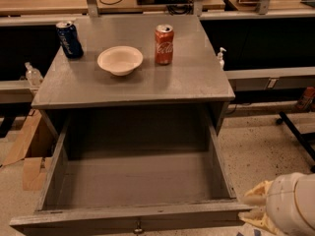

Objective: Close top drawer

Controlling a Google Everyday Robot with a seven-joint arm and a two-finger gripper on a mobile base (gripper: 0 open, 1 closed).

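Note:
The top drawer (pixel 133 218) is a wide, deep grey wooden drawer, pulled far out of the grey cabinet toward the camera. Its inside is bare. The small dark knob (pixel 138 227) sits at the centre of the front panel, at the bottom edge of the view. My gripper (pixel 257 204) is at the bottom right corner, just beside the drawer's front right corner, in view at the end of the arm's white rounded body (pixel 293 208). Its tan fingers show.
On the cabinet top (pixel 197 82) stand a blue can (pixel 69 39), a white bowl (pixel 120 60) and a red cola can (pixel 164 44). A cardboard box (pixel 29 151) lies on the floor at left. A black chair leg (pixel 295 132) is at right.

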